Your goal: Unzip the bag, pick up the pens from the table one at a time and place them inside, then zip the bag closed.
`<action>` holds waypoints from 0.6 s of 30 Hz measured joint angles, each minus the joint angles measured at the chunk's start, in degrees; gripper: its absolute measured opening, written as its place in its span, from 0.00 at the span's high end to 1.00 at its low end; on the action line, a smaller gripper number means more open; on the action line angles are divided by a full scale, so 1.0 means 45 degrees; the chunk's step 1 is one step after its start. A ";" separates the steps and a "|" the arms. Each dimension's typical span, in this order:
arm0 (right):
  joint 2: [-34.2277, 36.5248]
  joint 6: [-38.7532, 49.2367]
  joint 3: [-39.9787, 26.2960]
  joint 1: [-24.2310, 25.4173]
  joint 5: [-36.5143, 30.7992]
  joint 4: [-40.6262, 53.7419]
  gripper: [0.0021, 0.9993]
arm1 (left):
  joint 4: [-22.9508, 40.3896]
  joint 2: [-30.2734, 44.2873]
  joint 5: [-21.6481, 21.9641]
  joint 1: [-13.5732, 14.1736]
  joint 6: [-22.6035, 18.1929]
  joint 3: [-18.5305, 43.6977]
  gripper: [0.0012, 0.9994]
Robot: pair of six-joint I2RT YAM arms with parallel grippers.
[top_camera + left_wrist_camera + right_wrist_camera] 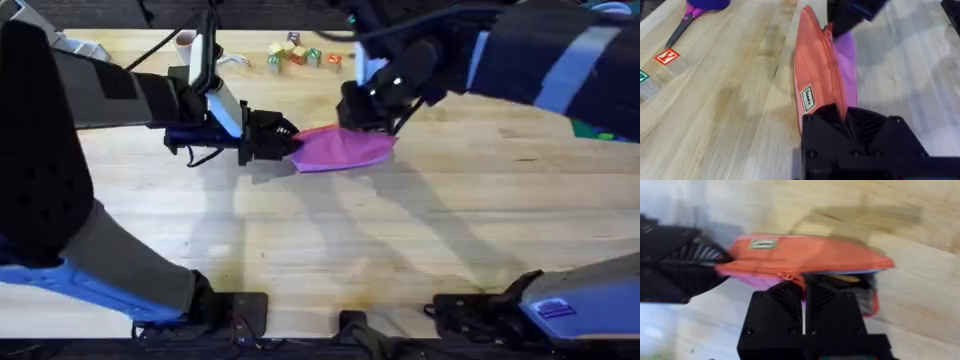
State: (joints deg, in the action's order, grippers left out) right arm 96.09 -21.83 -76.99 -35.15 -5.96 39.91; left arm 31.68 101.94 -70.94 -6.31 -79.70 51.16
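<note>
Near edge of the light wooden butcher-block desk (330, 260) is bare plank, with both arm bases along the bottom of the overhead view.

Mid-desk: the oblong pink fabric pencil pouch (345, 148) is held up above the surface, by its left end and by the zipper partway along. It reads orange-pink with a purple side in the wrist views, and a small white label is on the side panel (808, 98).

Left gripper (285, 138) comes in from the left, its black fingers clamped on the pouch's left end. In the left wrist view the fabric end disappears between the two fingers (840, 117), so it is gripping the pouch.

Right gripper (358, 115) reaches across from the right and sits on the pouch's upper edge toward the far side. In the right wrist view its fingers are pressed together with hardly a gap, right at the zipper line (790, 275). It looks pinched on the zipper there; the pull tab itself is too small to make out. To one side of that gripper the zipper gapes and a dark interior shows (860, 280).

Farther back, near the far edge: small coloured alphabet blocks (300, 55) in a loose cluster, well apart from the pouch. The left wrist view also catches purple-handled scissors (692, 15) lying flat on the desk.
</note>
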 joint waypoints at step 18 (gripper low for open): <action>0.0153 0.0201 0.0000 0.3861 0.0542 0.0174 0.97 | -0.0005 0.0002 -0.0087 0.0097 0.0005 0.0000 0.96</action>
State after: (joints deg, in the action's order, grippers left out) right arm 96.78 -20.93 -76.99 -17.77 -3.52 40.70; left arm 31.66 101.95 -71.33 -5.87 -79.68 51.16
